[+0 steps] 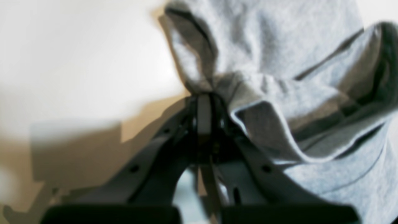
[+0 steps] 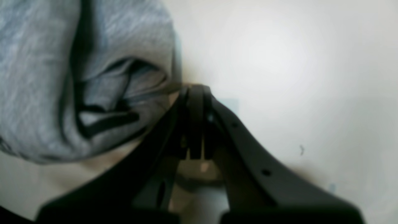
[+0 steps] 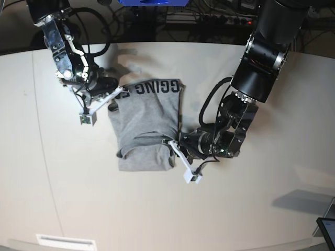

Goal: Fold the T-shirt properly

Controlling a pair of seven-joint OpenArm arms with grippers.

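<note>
The heather-grey T-shirt [image 3: 145, 123] lies bunched and partly folded in the middle of the table, with black block lettering [image 3: 155, 87] showing along its far edge. My left gripper [image 3: 170, 142] is at the shirt's near right edge, shut on a gathered fold of the T-shirt [image 1: 267, 102]; in the left wrist view the left gripper [image 1: 203, 97] pinches the cloth at its tips. My right gripper [image 3: 122, 93] is at the far left corner. The right wrist view shows the right gripper [image 2: 194, 91] shut, and a thin edge of the T-shirt [image 2: 93, 93] runs into its tips.
The pale table [image 3: 251, 209] stretches wide around the shirt. Cables [image 3: 209, 18] and a blue object [image 3: 152, 2] sit beyond its far edge. A white label [image 3: 65, 242] lies at the near left, and a screen corner [image 3: 327, 227] shows at the near right.
</note>
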